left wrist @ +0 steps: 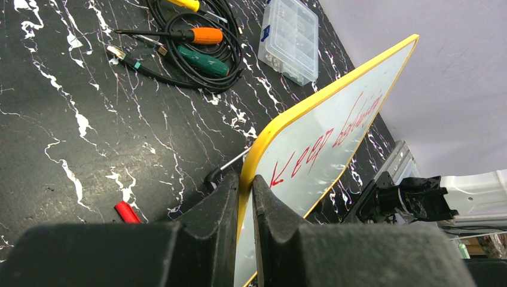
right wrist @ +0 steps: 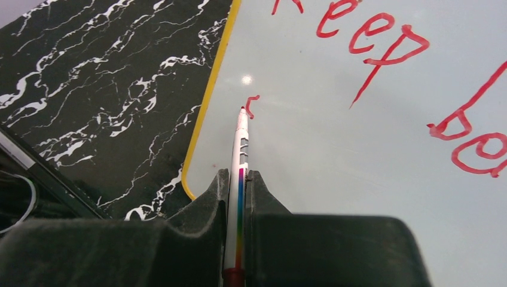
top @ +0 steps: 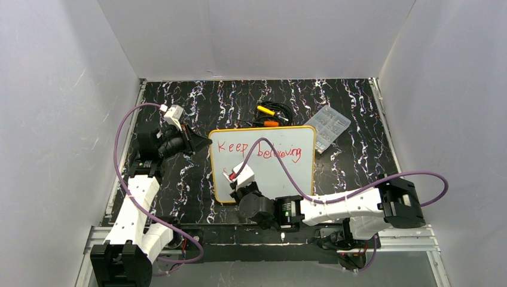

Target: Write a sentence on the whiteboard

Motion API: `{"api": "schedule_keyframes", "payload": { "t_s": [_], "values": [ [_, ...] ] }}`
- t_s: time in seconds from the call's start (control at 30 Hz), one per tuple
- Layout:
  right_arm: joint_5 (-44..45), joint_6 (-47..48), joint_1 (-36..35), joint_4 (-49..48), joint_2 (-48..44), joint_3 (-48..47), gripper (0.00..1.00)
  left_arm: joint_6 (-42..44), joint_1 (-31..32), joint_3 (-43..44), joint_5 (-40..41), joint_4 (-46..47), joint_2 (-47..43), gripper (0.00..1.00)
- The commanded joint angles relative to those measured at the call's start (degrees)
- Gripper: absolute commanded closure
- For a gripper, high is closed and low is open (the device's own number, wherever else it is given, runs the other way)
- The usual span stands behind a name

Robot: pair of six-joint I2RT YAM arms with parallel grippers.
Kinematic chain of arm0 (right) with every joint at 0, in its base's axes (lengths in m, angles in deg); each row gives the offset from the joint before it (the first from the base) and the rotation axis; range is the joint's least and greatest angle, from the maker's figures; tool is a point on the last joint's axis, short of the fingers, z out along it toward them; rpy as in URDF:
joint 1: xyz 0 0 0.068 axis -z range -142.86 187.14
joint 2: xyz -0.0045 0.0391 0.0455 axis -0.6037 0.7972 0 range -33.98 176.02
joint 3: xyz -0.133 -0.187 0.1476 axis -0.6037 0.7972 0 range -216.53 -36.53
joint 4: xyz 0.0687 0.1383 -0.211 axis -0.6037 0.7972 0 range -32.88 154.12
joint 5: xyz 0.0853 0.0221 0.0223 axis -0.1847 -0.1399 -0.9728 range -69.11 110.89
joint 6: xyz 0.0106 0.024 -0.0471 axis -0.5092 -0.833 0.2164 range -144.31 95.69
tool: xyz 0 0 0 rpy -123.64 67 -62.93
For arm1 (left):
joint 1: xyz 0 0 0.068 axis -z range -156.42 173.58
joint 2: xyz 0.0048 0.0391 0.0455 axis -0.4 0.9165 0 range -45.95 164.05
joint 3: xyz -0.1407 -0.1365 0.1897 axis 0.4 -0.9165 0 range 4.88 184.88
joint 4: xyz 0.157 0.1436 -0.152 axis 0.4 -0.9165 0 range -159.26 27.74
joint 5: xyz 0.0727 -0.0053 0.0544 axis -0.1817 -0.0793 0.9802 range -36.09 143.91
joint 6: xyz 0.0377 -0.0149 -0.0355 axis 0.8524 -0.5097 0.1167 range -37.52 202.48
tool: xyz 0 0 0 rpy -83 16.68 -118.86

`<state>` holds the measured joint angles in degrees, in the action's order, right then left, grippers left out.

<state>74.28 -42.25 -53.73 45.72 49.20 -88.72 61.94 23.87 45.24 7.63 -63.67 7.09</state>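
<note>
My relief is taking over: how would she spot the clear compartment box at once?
Start at the whiteboard in the middle of the black marbled table. Just beyond its far right corner lies the clear box. It is the only see-through, compartmented thing; its neighbours are black cables and coloured screwdrivers.

My left arm (top: 134,203) reaches forward along the left side, and my left fingers (left wrist: 222,200) pinch the whiteboard (left wrist: 299,109) at its corner edge. My right arm (top: 341,206) stretches leftward across the front, my right fingers (right wrist: 216,194) clamped around a marker (right wrist: 241,137).
</note>
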Motion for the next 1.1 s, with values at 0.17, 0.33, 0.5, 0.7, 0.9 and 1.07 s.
{"api": "schedule_keyframes", "payload": {
  "t_s": [0.17,0.33,0.5,0.7,0.9,1.07],
  "values": [
    [5.1,-1.1,-0.1,0.4,-0.8,-1.0,0.99,0.1,0.9,1.1,-2.3,-1.7,-1.0,1.00],
    [5.0,-1.3,0.1,0.8,-0.4,-1.2,0.99,0.1,1.0,1.1,-2.3,-1.8,-1.1,1.00],
    [4.8,-1.4,0.1,0.9,-0.1,-1.2,0.99,0.1,1.1,1.1,-2.3,-1.7,-1.2,1.00],
    [4.8,-1.6,0.5,1.4,0.6,-1.4,0.99,0.0,1.2,1.1,-2.3,-1.7,-1.3,1.00],
    [5.5,-3.0,0.5,3.8,1.0,-2.0,0.99,0.1,1.2,1.0,-2.3,-1.7,-1.4,1.00],
    [6.4,-4.9,0.6,6.5,-0.5,-1.5,0.99,0.1,1.3,1.0,-2.2,-1.8,-1.4,1.00]
  ]
}}
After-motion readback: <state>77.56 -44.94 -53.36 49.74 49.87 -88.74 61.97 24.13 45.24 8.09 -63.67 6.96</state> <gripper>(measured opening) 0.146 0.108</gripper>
